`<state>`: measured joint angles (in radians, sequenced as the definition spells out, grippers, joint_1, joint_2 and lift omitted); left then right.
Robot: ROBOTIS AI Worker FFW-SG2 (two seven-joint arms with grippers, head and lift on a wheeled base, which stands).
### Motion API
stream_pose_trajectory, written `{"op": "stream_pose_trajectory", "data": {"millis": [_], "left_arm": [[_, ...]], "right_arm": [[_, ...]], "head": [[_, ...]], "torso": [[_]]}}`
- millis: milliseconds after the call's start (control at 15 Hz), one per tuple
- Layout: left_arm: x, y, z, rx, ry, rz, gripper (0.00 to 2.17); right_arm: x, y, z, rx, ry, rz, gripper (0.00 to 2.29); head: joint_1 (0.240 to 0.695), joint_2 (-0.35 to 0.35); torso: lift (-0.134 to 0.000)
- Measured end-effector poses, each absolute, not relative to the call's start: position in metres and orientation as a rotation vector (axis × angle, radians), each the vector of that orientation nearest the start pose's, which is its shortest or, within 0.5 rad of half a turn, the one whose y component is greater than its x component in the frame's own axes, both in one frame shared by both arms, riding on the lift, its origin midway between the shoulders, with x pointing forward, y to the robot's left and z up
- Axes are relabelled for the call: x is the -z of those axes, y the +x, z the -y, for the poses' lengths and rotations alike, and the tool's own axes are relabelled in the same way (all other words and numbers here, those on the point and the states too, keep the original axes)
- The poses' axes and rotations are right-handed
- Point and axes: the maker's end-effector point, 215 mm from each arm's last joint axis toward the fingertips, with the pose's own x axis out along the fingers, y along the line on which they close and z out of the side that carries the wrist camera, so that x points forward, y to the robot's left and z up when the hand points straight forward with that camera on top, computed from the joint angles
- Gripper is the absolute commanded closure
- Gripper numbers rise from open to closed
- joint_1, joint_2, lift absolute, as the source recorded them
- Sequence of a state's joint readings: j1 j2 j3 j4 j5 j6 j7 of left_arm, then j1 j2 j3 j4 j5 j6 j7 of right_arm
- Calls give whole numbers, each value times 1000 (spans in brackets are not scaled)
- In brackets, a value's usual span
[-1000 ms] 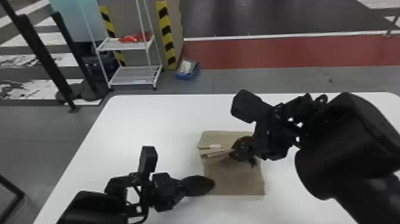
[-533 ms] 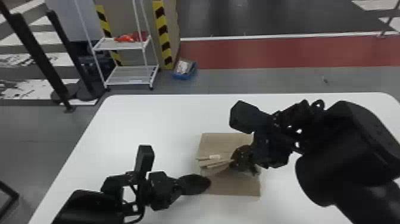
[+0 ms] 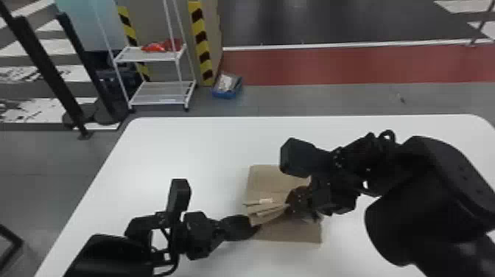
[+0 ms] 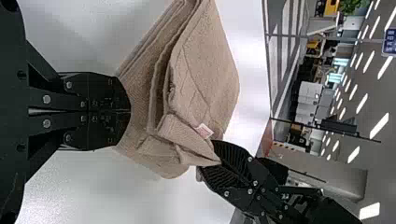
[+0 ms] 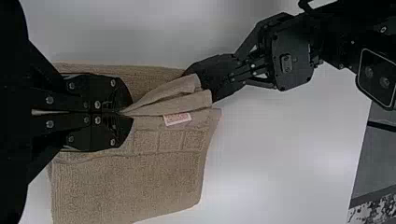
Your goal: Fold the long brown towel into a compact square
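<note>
While right gripper (image 3: 289, 206) pinches towel (image 3: 300, 232) | left gripper (image 3: 257, 227) closed, hold unclear

Head camera high, forward-down; both wrist cameras close, sideways.

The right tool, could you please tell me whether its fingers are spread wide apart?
No, the right tool is closed on a pinched fold of the brown towel.
</note>
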<state>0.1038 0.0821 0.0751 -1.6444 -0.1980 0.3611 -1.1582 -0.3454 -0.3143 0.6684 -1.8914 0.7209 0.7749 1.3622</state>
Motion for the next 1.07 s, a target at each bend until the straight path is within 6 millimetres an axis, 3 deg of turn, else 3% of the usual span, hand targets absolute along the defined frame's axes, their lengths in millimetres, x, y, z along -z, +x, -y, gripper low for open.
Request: {"op": "stream_pose_trajectory", "data": {"millis": [733,1067], "left_arm": [[465,435,-115,1021,18,-494,2088],[464,434,-112,1031,16,-495,2088]], "right_arm": [[393,440,32,-1273,-996,-656,1477],[402,430,26,-1287,-1010,-667,1467]], "head": [[695,108],[695,111]], "torso": [[-124],[-124]]}}
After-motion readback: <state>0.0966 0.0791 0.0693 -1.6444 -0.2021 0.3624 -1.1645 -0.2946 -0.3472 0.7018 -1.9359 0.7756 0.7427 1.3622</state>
